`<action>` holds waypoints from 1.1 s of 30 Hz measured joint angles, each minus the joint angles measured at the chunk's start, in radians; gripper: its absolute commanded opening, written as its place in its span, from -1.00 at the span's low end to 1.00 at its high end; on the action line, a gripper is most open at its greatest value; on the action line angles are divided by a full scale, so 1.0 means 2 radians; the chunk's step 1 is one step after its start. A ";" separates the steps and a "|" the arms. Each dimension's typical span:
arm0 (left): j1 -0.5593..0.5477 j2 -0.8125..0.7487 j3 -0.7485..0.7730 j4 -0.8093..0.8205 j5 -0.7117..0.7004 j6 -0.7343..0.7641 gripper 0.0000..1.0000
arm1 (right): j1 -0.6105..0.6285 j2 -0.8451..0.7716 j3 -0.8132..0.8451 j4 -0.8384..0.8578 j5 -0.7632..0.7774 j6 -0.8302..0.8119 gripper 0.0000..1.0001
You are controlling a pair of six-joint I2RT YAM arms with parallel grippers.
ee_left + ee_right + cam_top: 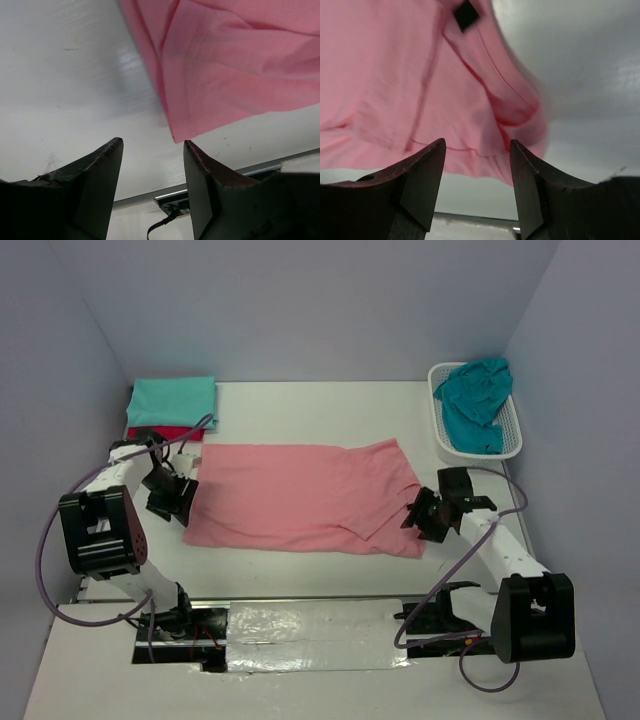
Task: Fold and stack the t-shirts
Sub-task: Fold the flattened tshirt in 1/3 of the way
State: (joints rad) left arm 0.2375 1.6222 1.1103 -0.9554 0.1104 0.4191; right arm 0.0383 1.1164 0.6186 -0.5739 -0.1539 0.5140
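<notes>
top external | left claw [181,505] wide | right claw [420,515] wide | salmon shirt [300,495] flat between them

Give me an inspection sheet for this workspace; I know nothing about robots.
Surface: white table, shiny strip along near edge.
Job's things: pink shirt spread mid-table; mint shirt folded atop red shirt, far left; teal-blue shirt crumpled in basket, far right.
Clutter: nothing seen.
Grippers: left gripper open, empty, by pink shirt's left edge; right gripper open, empty, by its right edge.
Cables: purple cables hang in loops on both sides.
Surroundings: plain pale walls.
</notes>
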 measured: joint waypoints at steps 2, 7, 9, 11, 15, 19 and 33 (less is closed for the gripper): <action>-0.004 0.003 0.000 0.001 0.006 -0.002 0.26 | 0.000 -0.008 -0.030 -0.009 -0.006 0.012 0.18; -0.018 0.030 -0.031 0.015 0.005 -0.003 -0.44 | 0.000 -0.007 -0.058 -0.012 -0.017 0.027 -0.17; -0.021 0.041 -0.047 0.019 0.003 -0.005 -0.79 | 0.000 -0.006 -0.061 -0.008 -0.021 0.032 -0.86; -0.023 0.048 -0.059 0.021 0.003 -0.004 -1.00 | 0.000 -0.002 -0.063 -0.001 -0.026 0.035 -1.00; -0.023 0.046 -0.062 0.020 0.000 -0.004 -1.00 | -0.007 0.009 -0.067 0.003 -0.021 0.047 -1.00; -0.024 0.026 -0.080 0.033 -0.030 -0.001 -1.00 | -0.048 -0.012 -0.068 0.002 -0.009 0.057 -1.00; -0.032 0.004 -0.078 -0.006 -0.077 0.040 -0.14 | -0.071 0.009 -0.051 -0.003 -0.012 0.040 -0.07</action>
State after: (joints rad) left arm 0.1726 1.6302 0.9546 -0.9680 -0.0429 0.4995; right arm -0.1040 1.1339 0.5163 -0.5797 -0.1776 0.5949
